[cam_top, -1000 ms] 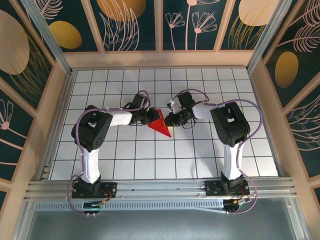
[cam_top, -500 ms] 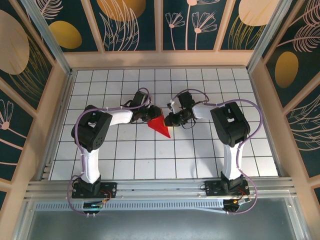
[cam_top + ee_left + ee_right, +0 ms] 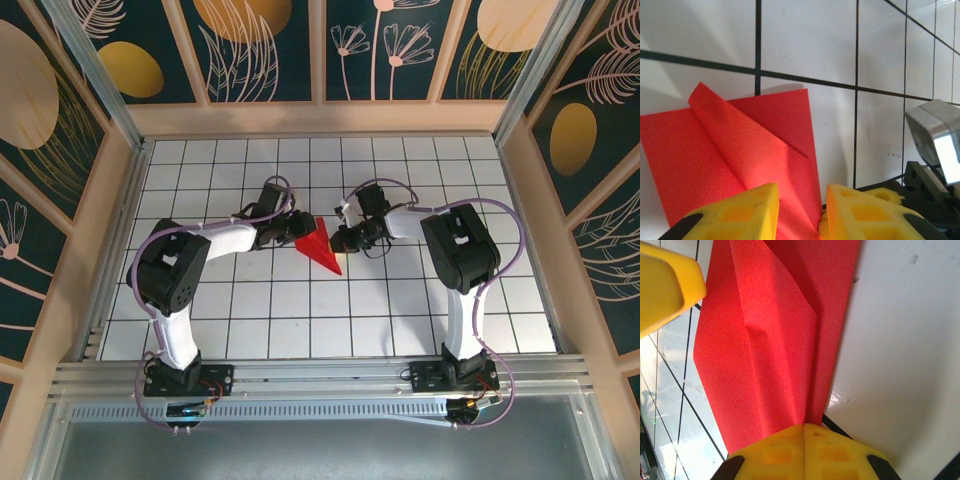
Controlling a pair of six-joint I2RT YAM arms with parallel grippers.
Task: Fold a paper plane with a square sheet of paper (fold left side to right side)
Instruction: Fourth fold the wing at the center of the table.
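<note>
Folding step: left-to-right crease, square sheet of paper [image 3: 322, 250] at centre of surface [image 3: 250, 310].
Left claw [image 3: 802, 200]: apart above the paper [image 3: 740, 135].
Right claw [image 3: 805, 432]: clamped on sheet edge.
Next: probably press flap flat.

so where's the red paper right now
In the top view, the red paper lies mid-table between the left gripper and the right gripper, which pinches it.
</note>
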